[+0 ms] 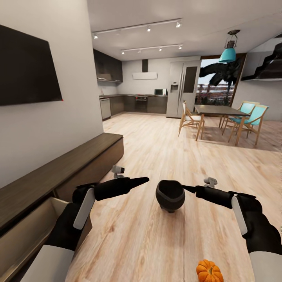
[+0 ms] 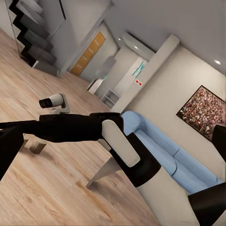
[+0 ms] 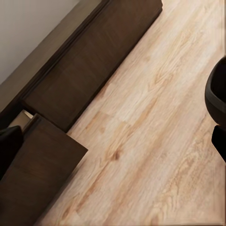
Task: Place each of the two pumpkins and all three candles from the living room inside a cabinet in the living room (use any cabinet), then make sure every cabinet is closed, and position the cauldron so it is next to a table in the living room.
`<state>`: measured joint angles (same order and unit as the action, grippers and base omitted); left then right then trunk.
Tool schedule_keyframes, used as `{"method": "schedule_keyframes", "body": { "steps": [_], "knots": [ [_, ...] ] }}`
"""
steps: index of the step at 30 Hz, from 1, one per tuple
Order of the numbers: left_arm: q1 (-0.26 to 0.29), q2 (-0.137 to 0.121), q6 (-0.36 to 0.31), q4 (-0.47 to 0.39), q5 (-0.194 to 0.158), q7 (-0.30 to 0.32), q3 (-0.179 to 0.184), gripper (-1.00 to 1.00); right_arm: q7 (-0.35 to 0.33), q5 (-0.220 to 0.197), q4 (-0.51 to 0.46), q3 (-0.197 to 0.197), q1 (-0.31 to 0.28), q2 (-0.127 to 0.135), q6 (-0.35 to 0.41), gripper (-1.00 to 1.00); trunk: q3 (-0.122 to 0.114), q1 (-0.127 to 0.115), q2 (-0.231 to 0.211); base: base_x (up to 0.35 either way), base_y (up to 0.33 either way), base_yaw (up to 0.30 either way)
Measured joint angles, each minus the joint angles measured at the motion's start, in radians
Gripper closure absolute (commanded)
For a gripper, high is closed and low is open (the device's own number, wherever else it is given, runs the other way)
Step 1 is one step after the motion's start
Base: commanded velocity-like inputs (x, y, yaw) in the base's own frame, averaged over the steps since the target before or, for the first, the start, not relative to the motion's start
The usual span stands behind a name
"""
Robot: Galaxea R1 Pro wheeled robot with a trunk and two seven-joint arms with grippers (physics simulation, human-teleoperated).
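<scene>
1. The matte black rounded cauldron [image 1: 170, 195] stands on the pale wooden plank floor [image 1: 156, 243], in the middle of the head view, between the two arms.
2. The right gripper [image 1: 187, 189] reaches in from the right and meets the cauldron at its right rim; its fingers are wide open, not gripping it.
3. In the right wrist view the cauldron's bulging dark side [image 3: 215, 94] shows at the frame's edge, with the plank floor below.
4. The left gripper [image 1: 145, 179] points toward the cauldron from the left, just beside it and apart from it; its fingers are wide open, holding nothing.
5. The long low dark-brown wooden cabinet [image 1: 78, 156] runs along the left wall under a black wall-mounted screen [image 1: 27, 66].
6. Its nearest drawer [image 1: 23, 231] stands pulled out, showing a pale beige inside.
7. One small orange ribbed pumpkin [image 1: 209, 271] sits on the floor near the right arm, well nearer than the cauldron.
8. Far right stands a dark dining table [image 1: 219, 111] with wooden chairs.
</scene>
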<state>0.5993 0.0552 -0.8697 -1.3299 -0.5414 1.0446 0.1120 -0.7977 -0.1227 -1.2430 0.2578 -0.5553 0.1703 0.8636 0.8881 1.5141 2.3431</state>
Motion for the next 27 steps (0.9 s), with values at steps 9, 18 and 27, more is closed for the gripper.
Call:
{"method": "schedule_keyframes", "body": {
  "steps": [9, 18, 27],
  "knots": [
    [0.000, 0.000, 0.000, -0.002, 0.000, 0.000, 0.000, -1.00, -0.001, -0.001, 0.000, 0.000, 0.000, 0.000, 0.000, -1.00, 0.014, 0.000, 0.000, 0.000, 0.000, -0.077],
    [0.000, 0.000, 0.000, -0.001, 0.000, 0.000, 0.000, -1.00, -0.002, -0.003, 0.000, 0.001, 0.000, 0.000, -0.001, -1.00, 0.028, 0.000, 0.000, 0.000, 0.000, -0.102],
    [0.000, 0.000, 0.000, -0.001, 0.000, 0.000, 0.000, -1.00, -0.002, -0.003, 0.002, 0.002, 0.000, 0.000, -0.002, -1.00, 0.042, 0.000, 0.000, 0.000, 0.000, -0.118]
  ]
}}
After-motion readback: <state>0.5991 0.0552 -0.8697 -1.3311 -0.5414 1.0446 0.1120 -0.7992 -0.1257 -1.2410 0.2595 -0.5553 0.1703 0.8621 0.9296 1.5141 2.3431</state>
